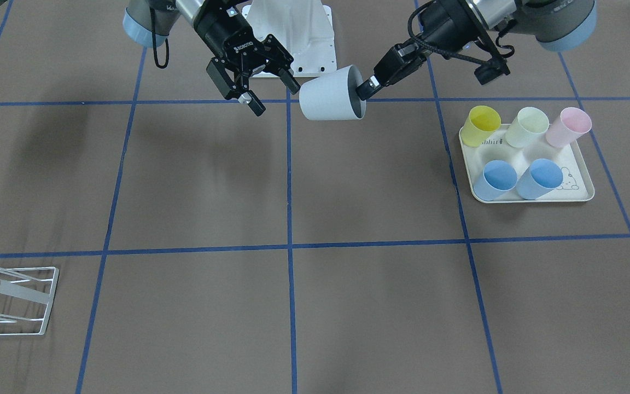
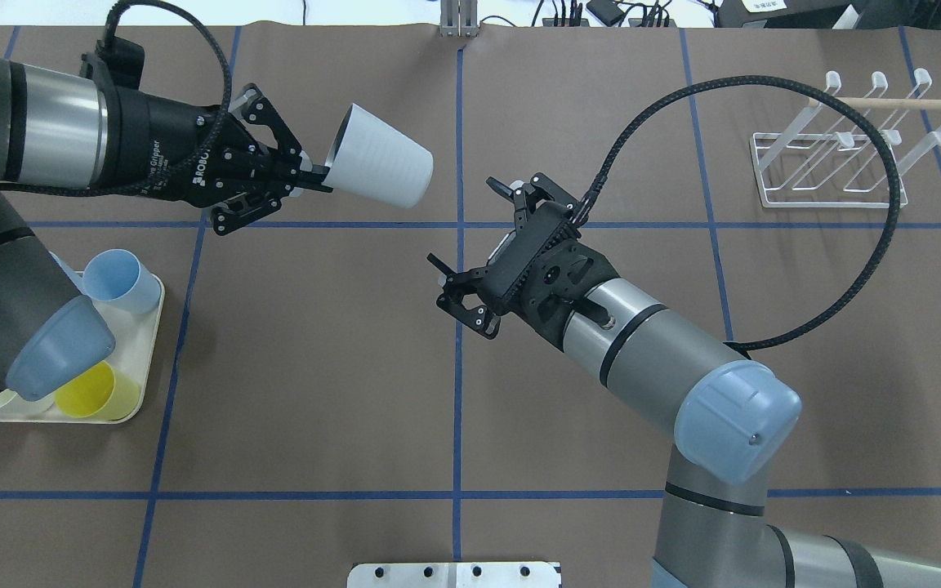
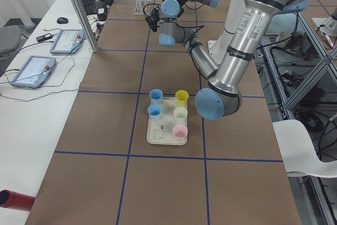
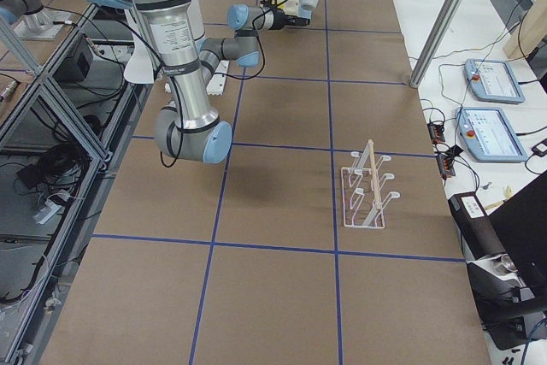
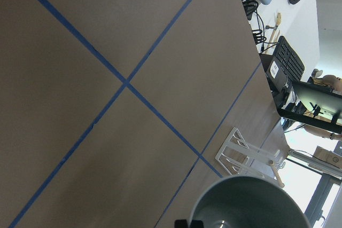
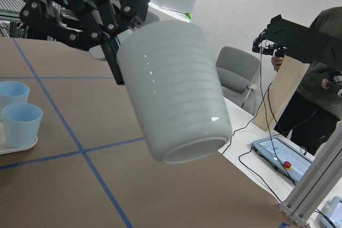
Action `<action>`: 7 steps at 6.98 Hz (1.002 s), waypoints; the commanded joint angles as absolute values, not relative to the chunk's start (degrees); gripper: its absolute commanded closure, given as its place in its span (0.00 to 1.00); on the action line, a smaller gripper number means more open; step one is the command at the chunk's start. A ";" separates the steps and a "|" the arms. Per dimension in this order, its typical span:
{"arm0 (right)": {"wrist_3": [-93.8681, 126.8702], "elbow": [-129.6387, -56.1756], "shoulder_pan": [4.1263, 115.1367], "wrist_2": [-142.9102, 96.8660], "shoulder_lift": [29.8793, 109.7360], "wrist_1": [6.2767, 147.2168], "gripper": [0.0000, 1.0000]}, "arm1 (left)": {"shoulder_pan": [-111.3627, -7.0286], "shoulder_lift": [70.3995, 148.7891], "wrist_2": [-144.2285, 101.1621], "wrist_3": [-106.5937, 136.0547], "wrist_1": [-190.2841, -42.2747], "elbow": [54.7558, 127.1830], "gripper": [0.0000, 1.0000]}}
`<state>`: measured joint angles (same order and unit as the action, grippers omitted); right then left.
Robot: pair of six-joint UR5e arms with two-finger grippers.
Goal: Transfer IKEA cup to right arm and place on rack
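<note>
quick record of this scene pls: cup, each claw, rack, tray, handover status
white cup: in the air, tipped on its side
left claw: shut on the white cup's rim
right claw: open, empty, near the cup's base, not touching it
rack: empty, on the right arm's side of the table
tray: on the left arm's side, holds five coloured cups
handover: not yet done

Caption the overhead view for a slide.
Left tool holds the white cup by its rim, tipped sideways in mid-air; open right tool faces it, rack at far right.
</note>
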<state>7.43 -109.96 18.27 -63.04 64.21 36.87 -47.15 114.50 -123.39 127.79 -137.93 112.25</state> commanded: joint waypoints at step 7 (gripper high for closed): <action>5.71 -109.42 17.84 -62.75 63.81 36.91 0.02 | -40.70 115.22 -119.62 127.79 -137.81 112.32 1.00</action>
<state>6.07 -109.42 17.84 -62.76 63.81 36.91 -41.37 115.24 -120.16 127.95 -137.81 112.36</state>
